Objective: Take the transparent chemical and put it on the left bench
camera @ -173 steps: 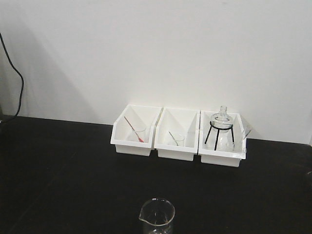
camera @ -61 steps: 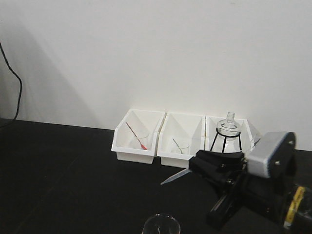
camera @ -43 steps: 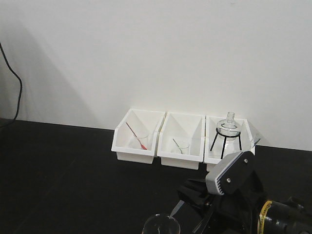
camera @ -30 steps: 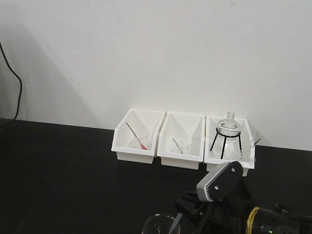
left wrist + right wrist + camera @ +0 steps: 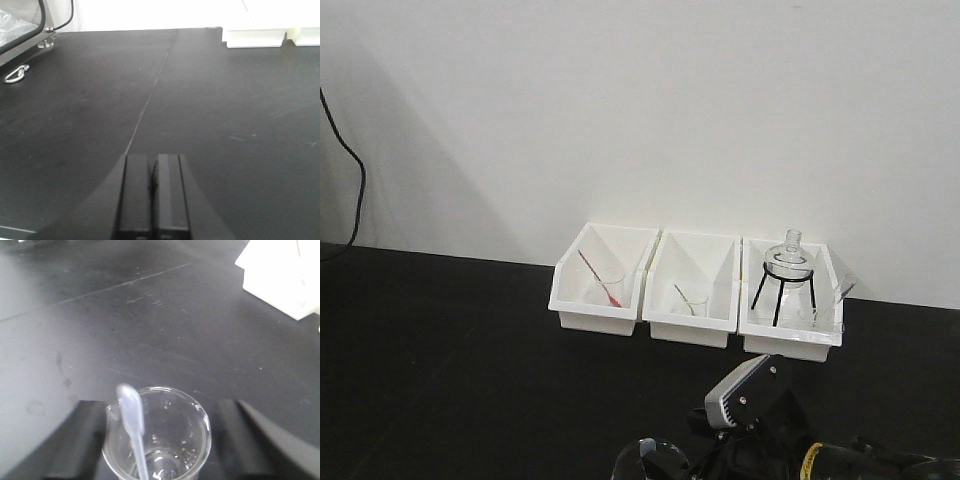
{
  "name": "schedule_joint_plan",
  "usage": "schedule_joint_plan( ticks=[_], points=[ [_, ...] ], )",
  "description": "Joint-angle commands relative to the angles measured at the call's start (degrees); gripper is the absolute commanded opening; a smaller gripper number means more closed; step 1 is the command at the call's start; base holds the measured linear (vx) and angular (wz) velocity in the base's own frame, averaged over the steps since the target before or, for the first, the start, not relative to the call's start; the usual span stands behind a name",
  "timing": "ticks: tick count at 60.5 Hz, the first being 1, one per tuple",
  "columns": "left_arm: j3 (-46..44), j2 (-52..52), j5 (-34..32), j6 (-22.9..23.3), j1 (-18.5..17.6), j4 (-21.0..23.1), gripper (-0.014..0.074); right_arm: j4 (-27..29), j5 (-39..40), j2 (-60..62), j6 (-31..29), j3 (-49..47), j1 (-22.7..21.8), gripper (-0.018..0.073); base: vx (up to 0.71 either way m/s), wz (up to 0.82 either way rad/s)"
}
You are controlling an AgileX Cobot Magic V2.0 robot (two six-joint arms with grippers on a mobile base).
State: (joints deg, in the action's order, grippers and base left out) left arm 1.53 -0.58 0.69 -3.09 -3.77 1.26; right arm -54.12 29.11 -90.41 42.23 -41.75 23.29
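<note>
- Since the earlier frames, our right arm has dropped lower at the bottom of the front view, and its hand (image 5: pixel 156 450) now sits on either side of the beaker (image 5: pixel 159 440).
- From the right wrist we see the beaker standing upright on the black counter (image 5: pixel 150 315), a clear dropper (image 5: pixel 132 425) leaning on its rim by the spout, with a little colourless liquid at the bottom.
- Our right hand is spread wide; both fingers (image 5: pixel 75 440) stand apart from the glass, holding nothing.
- Our left hand (image 5: pixel 151 192) is pressed closed and empty over bare counter.
- Further back, three white bins (image 5: pixel 695 290) line the wall: one holds a red stick, the middle one a tiny beaker, the right one a round flask on a black tripod (image 5: pixel 783 275).
- We judge this to be the release of the dropper. Next, the fingers should draw back gently from the glass, keeping clear of the dropper, leaving both standing.
</note>
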Motion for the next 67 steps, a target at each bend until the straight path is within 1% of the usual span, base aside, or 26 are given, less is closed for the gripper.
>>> schedule_joint_plan(
  ticks=[1, 11, 22, 29, 38, 49, 52, 56, 59, 62, 64, 66, 67],
  points=[
    [0.93, -1.10, -4.49, 0.45, -0.10, 0.04, -0.0003, 1.65, 2.93, 2.62, 1.03, -1.74, -0.05, 0.0573, 0.00, 0.00],
    [0.93, -1.10, -4.49, 0.45, -0.10, 0.04, -0.0003, 1.33, 1.67, 10.23, 4.99, 1.42, -0.05, 0.0546, 0.00, 0.00],
    [0.93, -1.10, -4.49, 0.45, -0.10, 0.04, -0.0003, 1.27, -0.20, 23.20, 9.31, 6.97, -0.05, 0.0517, 0.00, 0.00],
    [0.93, -1.10, -4.49, 0.45, -0.10, 0.04, -0.0003, 1.27, 0.02, 30.24, 9.47, 10.35, -0.05, 0.0507, 0.00, 0.00],
    [0.93, -1.10, -4.49, 0.45, -0.10, 0.04, -0.0003, 1.27, 0.18, 35.78, 9.47, 12.60, -0.05, 0.0496, 0.00, 0.00],
    [0.93, -1.10, -4.49, 0.45, -0.10, 0.04, -0.0003, 1.72, -4.03, 39.08, 9.00, 12.60, -0.12, 0.0481, 0.00, 0.00],
    [0.93, -1.10, -4.49, 0.45, -0.10, 0.04, -0.0003, 2.84, -6.17, 40.71, 8.04, 12.60, -0.12, 0.0461, 0.00, 0.00],
    [0.93, -1.10, -4.49, 0.45, -0.10, 0.04, -0.0003, 6.36, -11.74, 44.09, 4.57, 12.60, -0.12, 0.0415, 0.00, 0.00],
    [0.93, -1.10, -4.49, 0.45, -0.10, 0.04, -0.0003, 12.13, -18.93, 47.65, -0.21, 12.60, -0.25, 0.0361, 0.00, 0.00],
    [0.93, -1.10, -4.49, 0.45, -0.10, 0.04, -0.0003, 18.80, -25.07, 51.17, -6.91, 12.60, -0.98, 0.0291, 0.00, 0.00],
    [0.93, -1.10, -4.49, 0.45, -0.10, 0.04, -0.0003, 21.77, -28.35, 53.75, -10.72, 12.60, -2.03, 0.0252, 0.00, 0.00],
    [0.93, -1.10, -4.49, 0.45, -0.10, 0.04, -0.0003, 25.18, -32.53, 56.38, -16.81, 13.11, -3.48, 0.0191, 0.00, 0.00],
    [0.93, -1.10, -4.49, 0.45, -0.10, 0.04, -0.0003, 26.04, -33.35, 58.03, -18.92, 13.40, -4.52, 0.0171, 0.00, 0.00]
  ],
)
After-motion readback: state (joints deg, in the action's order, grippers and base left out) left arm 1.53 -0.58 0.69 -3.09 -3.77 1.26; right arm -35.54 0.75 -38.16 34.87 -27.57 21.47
